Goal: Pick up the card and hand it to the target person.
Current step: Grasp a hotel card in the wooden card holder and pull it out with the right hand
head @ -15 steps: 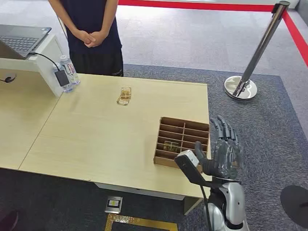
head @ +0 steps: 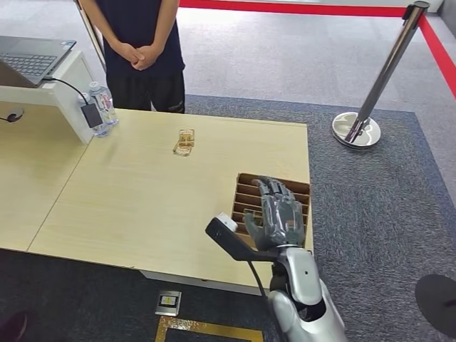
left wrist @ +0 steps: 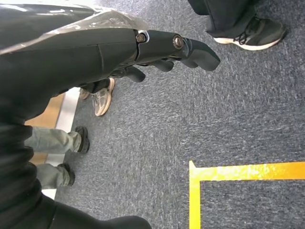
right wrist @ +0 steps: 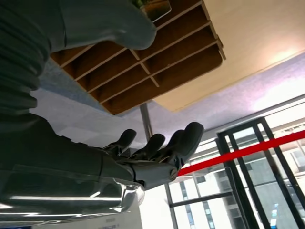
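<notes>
A brown wooden slotted box (head: 299, 189) stands at the table's near right. My right hand (head: 276, 214) hovers over it, fingers spread, holding nothing, and hides most of the slots. In the right wrist view a green and gold card (right wrist: 152, 6) lies in one slot of the box (right wrist: 144, 71), close to my thumb (right wrist: 107, 24), while the fingers (right wrist: 162, 148) are stretched out apart from it. A second small gold card holder (head: 184, 142) sits mid-table near the far edge. The person (head: 141, 43) stands behind the table with hands clasped. My left hand (left wrist: 107, 47) hangs over the carpet, fingers extended and empty.
A laptop (head: 32, 57) on a white riser and two water bottles (head: 102, 107) stand at the table's (head: 135, 199) far left. A metal stanchion (head: 371, 100) with red tape is to the right. People's shoes (left wrist: 251, 28) are on the carpet beside a yellow floor line (left wrist: 248, 171).
My right hand has swung left and forward, from beside the table's right edge to above the slotted box. The person has shifted slightly.
</notes>
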